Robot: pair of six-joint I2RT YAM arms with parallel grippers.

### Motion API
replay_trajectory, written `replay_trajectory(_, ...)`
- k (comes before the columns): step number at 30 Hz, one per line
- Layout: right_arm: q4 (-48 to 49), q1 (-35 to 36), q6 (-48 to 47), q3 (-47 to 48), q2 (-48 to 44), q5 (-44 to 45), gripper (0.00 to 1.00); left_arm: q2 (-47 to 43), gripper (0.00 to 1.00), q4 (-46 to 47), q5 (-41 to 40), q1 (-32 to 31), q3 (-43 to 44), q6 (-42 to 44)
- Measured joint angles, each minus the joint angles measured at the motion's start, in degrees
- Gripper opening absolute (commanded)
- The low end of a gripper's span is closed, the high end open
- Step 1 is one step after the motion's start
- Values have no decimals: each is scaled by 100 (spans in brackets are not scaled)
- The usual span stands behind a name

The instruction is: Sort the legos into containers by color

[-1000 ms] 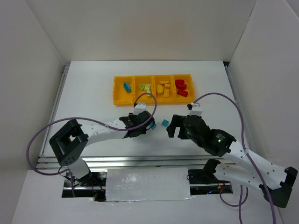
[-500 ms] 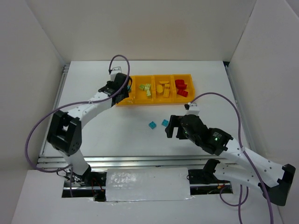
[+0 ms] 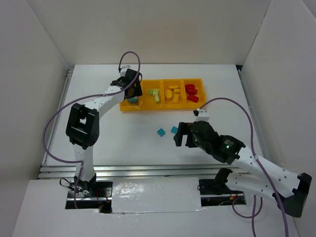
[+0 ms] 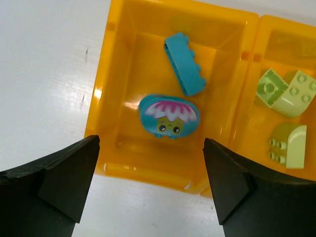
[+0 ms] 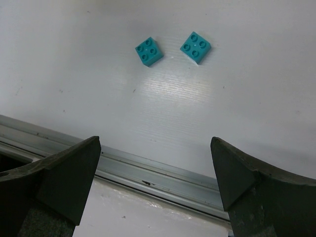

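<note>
- Two square cyan bricks lie loose on the surface [image 3: 108, 138], near each other but not touching: the left square brick [image 5: 149, 51] and the right square brick [image 5: 195, 47]
- Tray [image 3: 148, 107] contents: the leftmost compartment [image 4: 121, 98] holds a rectangular cyan brick [image 4: 184, 64] and a rounded cyan brick [image 4: 169, 116] with a printed face. The next compartments hold pale green bricks [image 3: 154, 93], yellow bricks [image 3: 173, 94] and red bricks [image 3: 191, 93], in that order
- Left gripper [image 4: 149, 148]: positioned above the leftmost compartment, jaws apart, nothing between them. The rounded cyan brick rests on the compartment floor, clear of both fingers
- Right gripper [image 5: 155, 143]: positioned above the surface on the near side of the two square bricks, jaws spread wide, holding nothing
- Step in hand, as judged: the deposit of a cyan brick into the leftmost compartment appears complete. The sort is nearly finished, with only the two square bricks outstanding
- Next move, as judged: one gripper descends over a square brick, sets a finger against each of two opposite flat sides, closes, lifts and carries it to the leftmost compartment. The right gripper is the closer one, but that compartment lies at the far end of the tray from it
- Caution: the two square bricks sit close enough that a wide-open finger may nudge the neighbour during descent
</note>
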Motion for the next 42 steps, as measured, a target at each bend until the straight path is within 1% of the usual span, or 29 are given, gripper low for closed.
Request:
replay_trajectory(3,0,0,-13,0,0,28,100,-422,100,-42,22,-42,-413,-153)
replay_trajectory(6,-4,-2,-4,0,2,87,100,-1180,99,-136,-37,-273,-970,-442)
replay_trajectory(8,-11,-2,20,0,0,164,100,-1670,99,-136,-101,-599,-1300,-654)
replay_trajectory(11,-85,-13,125,0,-15,343,100,-2280,99,-105,-131,-1314,-1740,-1180)
replay_trajectory(14,-225,-28,260,7,-116,557,100,-2465,99,-61,-61,-1945,-2103,-1816)
replay_trajectory(17,-369,-31,404,11,-334,765,100,-2343,97,-116,-48,-2376,-2374,-2601)
replay_trajectory(19,-439,-35,461,11,-487,833,100,-2090,96,-256,-59,-2566,-2334,-3042)
replay_trajectory(22,-468,-39,520,11,-671,870,100,-1392,94,-697,-70,-2793,-1784,-3600)
replay_trajectory(25,-470,-39,564,11,-765,861,100,-546,87,-1036,-22,-2896,-951,-4030)
replay_trajectory(28,-470,-42,568,11,-824,835,100,-177,86,-1169,17,-2900,-758,-4330)
replay_trajectory(33,-468,-46,546,9,-925,767,100,-48,85,-1528,7,-2894,-732,-4662)
replay_trajectory(34,-468,-46,542,9,-944,761,100,-20,82,-1578,4,-2894,-697,-4706)
replay_trajectory(36,-468,-48,525,9,-973,748,100,42,72,-1615,9,-2894,-643,-4774)
replay_trajectory(38,-468,-50,505,9,-986,743,100,120,70,-1622,22,-2894,-608,-4784)
replay_trajectory(42,-463,-50,481,2,-992,713,100,330,70,-1635,72,-2889,-579,-4784)
